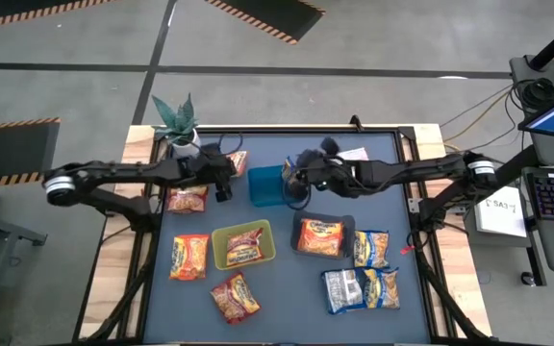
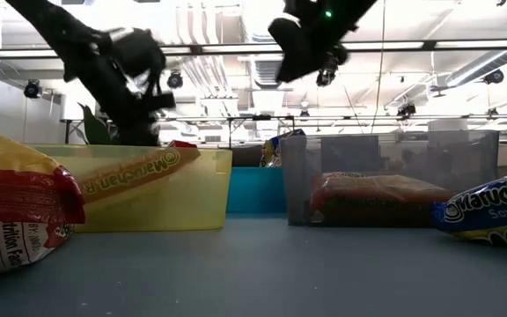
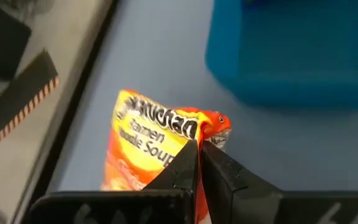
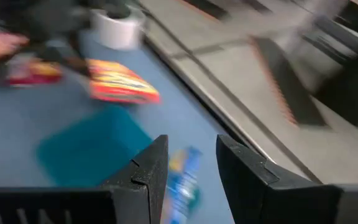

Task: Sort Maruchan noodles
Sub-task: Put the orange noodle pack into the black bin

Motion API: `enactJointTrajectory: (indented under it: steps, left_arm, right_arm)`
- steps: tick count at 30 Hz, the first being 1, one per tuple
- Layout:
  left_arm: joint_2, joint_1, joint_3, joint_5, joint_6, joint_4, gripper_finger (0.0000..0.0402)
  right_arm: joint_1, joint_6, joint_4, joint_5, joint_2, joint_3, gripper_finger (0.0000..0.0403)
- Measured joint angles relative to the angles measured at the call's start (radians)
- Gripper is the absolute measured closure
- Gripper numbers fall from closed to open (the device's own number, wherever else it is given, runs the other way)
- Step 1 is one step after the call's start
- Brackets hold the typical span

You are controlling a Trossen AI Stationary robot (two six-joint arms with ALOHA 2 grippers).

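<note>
Step in hand: grasp phase of sorting.

Left hand (image 3: 197,163), just left of blue tray (image 1: 267,185): pinched tight on corner of orange packet (image 3: 151,146). Next call, by judgement: lift, carry to matching tray.

Yellow-green tray (image 1: 244,245): one red-orange packet inside.

Blue tray: contents unclear.

Right hand (image 4: 191,165), above blue tray: half-open, holding nothing.

Black tray (image 1: 323,235): one orange packet.

Loose packets (image 1: 361,288) on bench (image 1: 287,308), below trays.

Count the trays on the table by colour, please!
Blue tray: 1
Yellow-green tray: 1
Black tray: 1
Total: 3 trays
</note>
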Motion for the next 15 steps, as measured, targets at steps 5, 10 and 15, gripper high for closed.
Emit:
enactJointTrajectory:
  steps: [5,10,15]
  left_arm:
    - [-0.121,-0.002,0.000,0.040,-0.026,0.006,0.0401]
    - [-0.196,-0.003,-0.002,0.079,-0.052,0.002,0.0401]
    - [-0.212,-0.008,-0.003,0.096,-0.063,-0.001,0.0401]
  right_arm:
    - [0.000,-0.165,0.242,-0.176,0.050,0.000,0.0277]
    - [-0.009,-0.278,0.365,-0.252,0.118,0.001,0.0277]
    - [-0.037,-0.357,0.377,-0.319,0.210,0.048,0.0277]
